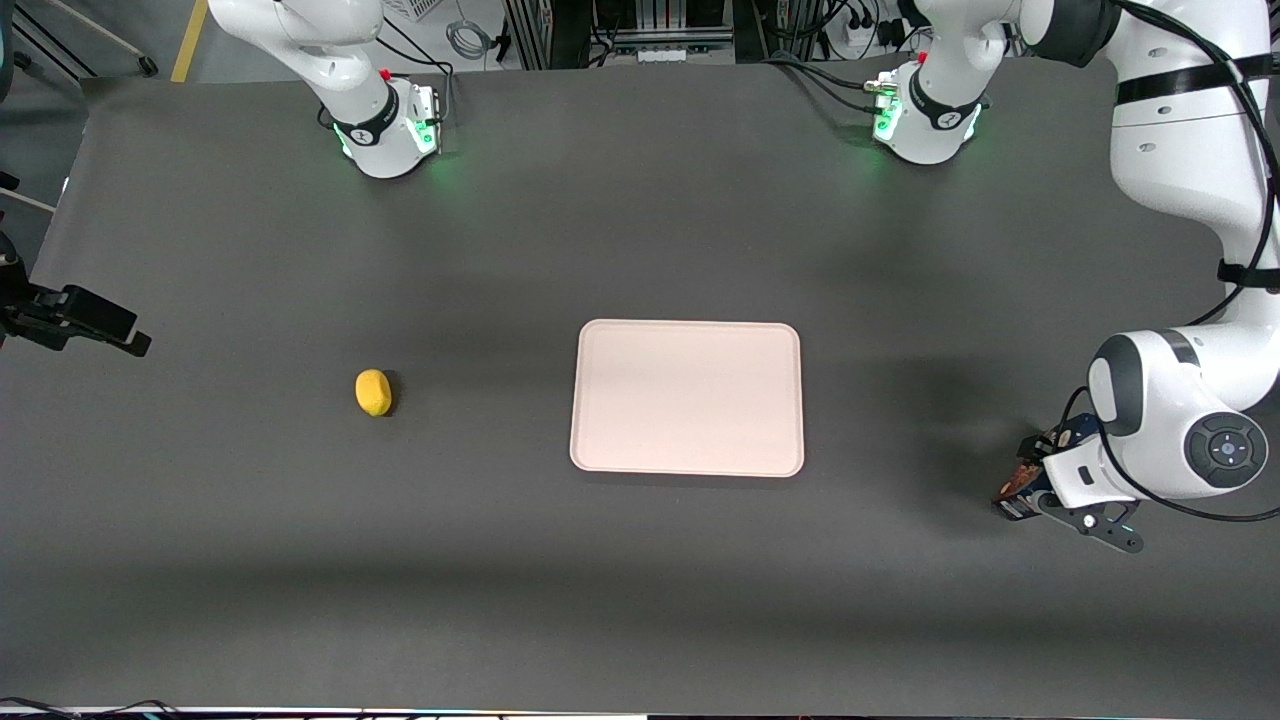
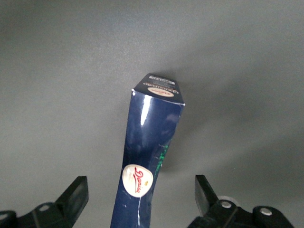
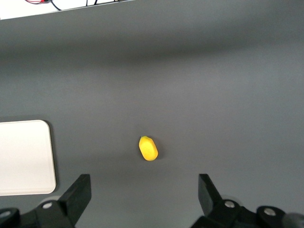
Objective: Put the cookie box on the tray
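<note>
The cookie box (image 2: 142, 166), a dark navy carton bearing a round white logo, stands between the two fingers (image 2: 76, 192) of the tool (image 2: 141, 195) in the left wrist view, its narrow printed end flap pointing away from the camera. Both fingers stand well apart from the carton's sides, with grey desk (image 2: 57, 95) showing in each gap; the tool is spread wide and has hold of nothing. In the front view the cookie box (image 1: 1018, 490) shows only as a small dark sliver with brown print at the lower right of the frame, mostly hidden under the working arm's wrist, and the tool (image 1: 1040, 485) sits directly over it, low to the desk (image 1: 300, 560). The tray (image 1: 686, 398), a pale pinkish-cream rectangle with rounded corners and a low rim, lies flat slightly right of the frame's centre, well apart from the carton and carrying nothing. A small yellow lemon-shaped object (image 1: 373, 392) rests on the desk at centre left of the frame, toward the parked arm's end, well apart from the tray. The right wrist view shows the same yellow object (image 3: 148, 148) on bare desk, with a corner of the tray (image 3: 23, 156) at that frame's left edge.
</note>
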You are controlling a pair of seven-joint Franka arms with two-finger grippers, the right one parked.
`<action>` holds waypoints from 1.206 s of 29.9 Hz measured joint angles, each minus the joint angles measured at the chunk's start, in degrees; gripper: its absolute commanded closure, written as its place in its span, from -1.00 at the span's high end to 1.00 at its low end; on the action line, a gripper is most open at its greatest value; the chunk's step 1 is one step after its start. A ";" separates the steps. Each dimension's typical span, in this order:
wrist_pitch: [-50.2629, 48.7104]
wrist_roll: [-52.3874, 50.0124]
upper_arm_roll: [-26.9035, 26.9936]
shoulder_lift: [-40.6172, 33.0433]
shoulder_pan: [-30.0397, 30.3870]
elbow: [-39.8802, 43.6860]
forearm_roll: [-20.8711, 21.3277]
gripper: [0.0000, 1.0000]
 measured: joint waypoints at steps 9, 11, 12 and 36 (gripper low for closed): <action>-0.01 -0.07 0.32 0.00 0.18 0.03 -1.36 -1.00; -0.01 -0.07 0.46 0.00 0.25 0.07 -1.46 -1.00; -0.01 -0.07 0.53 0.00 0.28 0.12 -1.53 -1.00; -37.72 -10.18 5.74 -10.94 0.34 23.95 -5.07 -1.00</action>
